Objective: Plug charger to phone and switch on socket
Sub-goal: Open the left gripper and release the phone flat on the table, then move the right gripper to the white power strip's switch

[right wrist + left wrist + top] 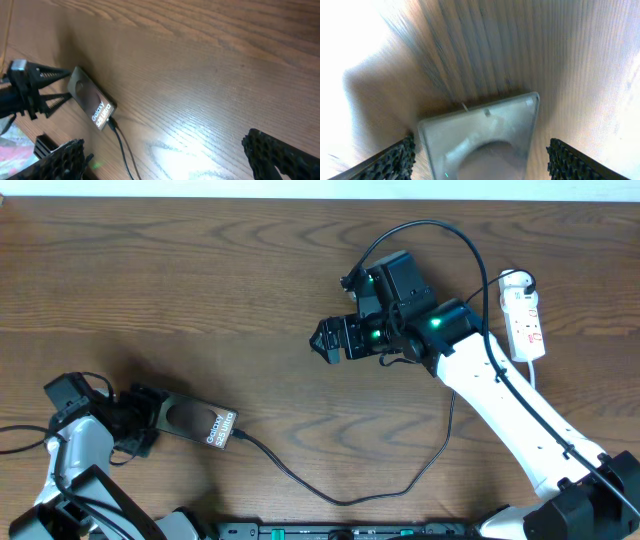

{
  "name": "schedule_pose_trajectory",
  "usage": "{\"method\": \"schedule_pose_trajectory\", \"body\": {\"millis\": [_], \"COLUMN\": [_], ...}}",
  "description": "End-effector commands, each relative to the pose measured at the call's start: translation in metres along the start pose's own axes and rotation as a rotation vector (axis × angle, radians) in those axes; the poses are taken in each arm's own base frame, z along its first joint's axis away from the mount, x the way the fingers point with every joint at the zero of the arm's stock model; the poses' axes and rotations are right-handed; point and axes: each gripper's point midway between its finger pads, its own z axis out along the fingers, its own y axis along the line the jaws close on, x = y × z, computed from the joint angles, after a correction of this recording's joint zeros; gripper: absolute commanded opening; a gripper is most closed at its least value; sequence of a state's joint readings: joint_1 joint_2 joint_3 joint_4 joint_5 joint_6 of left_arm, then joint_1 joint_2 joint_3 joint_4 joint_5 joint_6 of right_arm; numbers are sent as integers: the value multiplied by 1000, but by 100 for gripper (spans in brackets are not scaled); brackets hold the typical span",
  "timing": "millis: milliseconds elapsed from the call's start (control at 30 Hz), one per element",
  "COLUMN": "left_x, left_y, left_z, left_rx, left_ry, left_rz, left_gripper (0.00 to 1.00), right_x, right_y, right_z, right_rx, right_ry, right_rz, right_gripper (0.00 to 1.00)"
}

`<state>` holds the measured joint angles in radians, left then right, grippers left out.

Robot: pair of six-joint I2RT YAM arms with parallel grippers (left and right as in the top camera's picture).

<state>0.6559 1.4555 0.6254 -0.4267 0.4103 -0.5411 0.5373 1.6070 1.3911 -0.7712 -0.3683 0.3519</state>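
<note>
My right gripper (pixel 321 340), jaws wide apart and empty, points left, away from the socket (pixel 525 318) lying near-to-far just beside its forearm, far closer than my left gripper (pixel 148 420), open astride the phone (pixel 200 423) with the charger (pixel 330 498) seemingly plugged in.

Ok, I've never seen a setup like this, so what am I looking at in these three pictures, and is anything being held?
These are two robot arms at a wooden table. The wide picture looks straight down from above. The other two come from a camera on each wrist, so the dark ridged shapes at their lower corners are that arm's own fingers. On the table lie a phone, a black charger cable whose tip meets the phone's end, and a white power strip. The left gripper is open around the phone, with a gap showing on one side. The right gripper is open and holds nothing.
</note>
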Motion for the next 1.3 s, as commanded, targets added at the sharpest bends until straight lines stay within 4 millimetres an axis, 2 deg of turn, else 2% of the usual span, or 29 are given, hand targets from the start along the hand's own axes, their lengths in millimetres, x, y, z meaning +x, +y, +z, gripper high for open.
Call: {"method": "schedule_pose_trajectory", "body": {"millis": [0,167,300,433,567,667,733,900,1033,1133,1267], "left_x": [-1,-29,-49,-60,-59,-47,-30,36,91,106,119], "left_y": [78,49,18,-21,-70,-114,-142,-196,-215,-219,-222], "left_z": [8,-16,-39,-55,-70,-79,-83,-79,-71,-70,-70], "left_rx": [-359,-320,-271,-218,-162,-111,-78,-8,21,-32,-48], "left_ry": [-57,-119,-172,-214,-244,-256,-250,-202,-163,-219,-242], "left_rz": [25,78,104,174,283,434,569,917,1141,1220,1274], "left_gripper": [87,87,87,87,88,87,87,87,88,88,88], "right_x": [-2,-4,-4,-4,-4,-4,-5,-5,-6,-9,-19], "right_y": [6,3,2,2,1,0,-1,-2,-3,-9,-26], "right_z": [-6,-6,-6,-6,-6,-6,-6,-6,-6,-8,-19], "right_rx": [-4,13,15,16,26,31,37,41,43,49,68], "right_ry": [-12,-23,-23,-24,-26,-27,-29,-31,-32,-39,-74], "right_rz": [-44,-48,-48,-48,-48,-47,-47,-46,-45,-32,9], "right_gripper": [99,99,99,99,99,99,99,99,99,99,99]}}
